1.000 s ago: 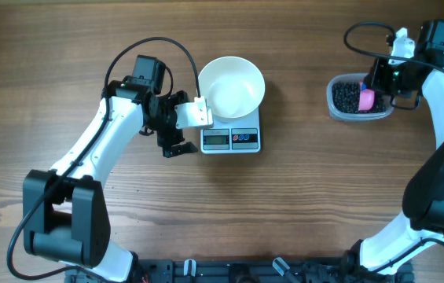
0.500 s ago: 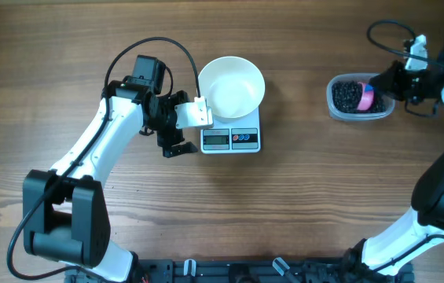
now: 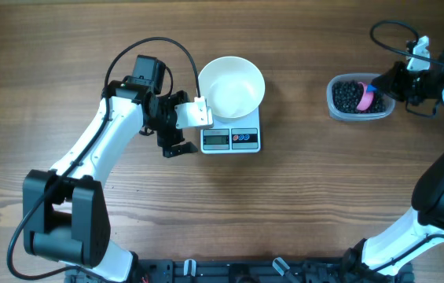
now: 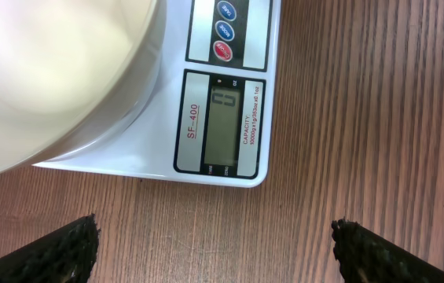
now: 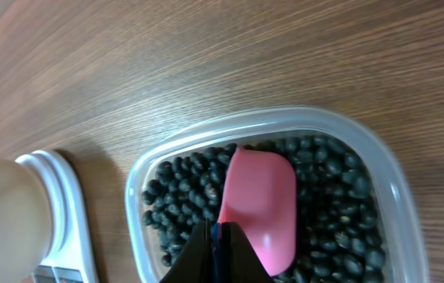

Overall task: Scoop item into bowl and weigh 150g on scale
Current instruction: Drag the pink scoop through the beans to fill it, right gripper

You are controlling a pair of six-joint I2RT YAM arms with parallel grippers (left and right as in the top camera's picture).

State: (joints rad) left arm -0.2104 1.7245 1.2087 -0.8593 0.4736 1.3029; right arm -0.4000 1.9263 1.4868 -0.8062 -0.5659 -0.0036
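Overhead, the right arm runs off the right edge, and the right gripper (image 3: 385, 84) shows only as a dark shape at the right rim of the clear rounded-rectangular plastic tub (image 3: 335, 106). In its wrist view just the tips of its fingers (image 5: 206, 250) poke up from the bottom edge. They are pressed together on the near end of the small pink plastic scoop (image 5: 262, 206), whose handle is hidden between them. The scoop's cup lies hollow side down on the heap of small round black beans (image 5: 328, 236) that fills the tub.

The left wrist view cuts off most of the round plain white bowl (image 4: 45, 71) and the far part of the small white rectangular digital scale (image 4: 166, 161). The lone digit on the scale's grey display is hard to read. The left gripper (image 4: 218, 251) is spread wide and empty. Only its two black fingertips (image 4: 56, 250) show, at the bottom corners over the brown wooden table (image 4: 347, 118), just left of the scale.

The bowl sits on the scale, near the centre; the beans sit in the tub, far right, well apart from it.
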